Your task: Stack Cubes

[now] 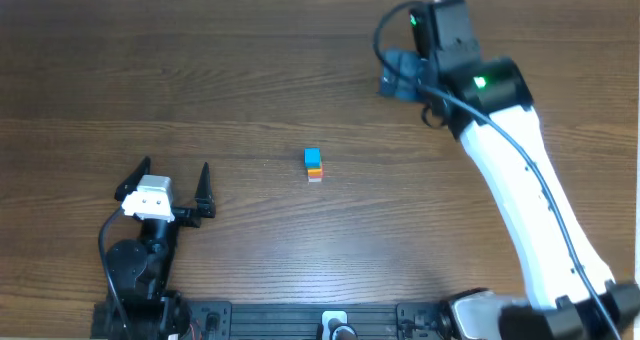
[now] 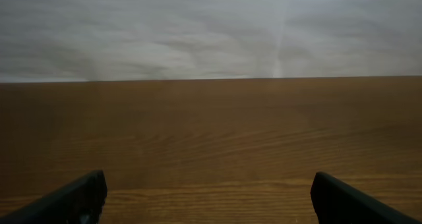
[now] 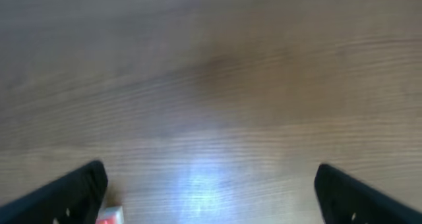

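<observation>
Stacked cubes, arms standing clear
The cube stack (image 1: pixel 314 166) is sitting at centre; left gripper (image 1: pixel 175 175), near left, and right gripper (image 1: pixel 393 80), far right, are gaping empty, seemingly avoiding toppling it

One stack (image 1: pixel 314 167) out there, and I count four cubes in it: one blue cube (image 1: pixel 313 156) on top, one orange cube (image 1: pixel 314 168) under it, one reddish cube under that, one pale cube (image 1: pixel 315 177) at the bottom. Two grippers, the left gripper (image 1: pixel 175 166) and the right gripper (image 3: pixel 210 184), two fingers apiece, four in all. One wooden table (image 1: pixel 230 70) under everything.
</observation>
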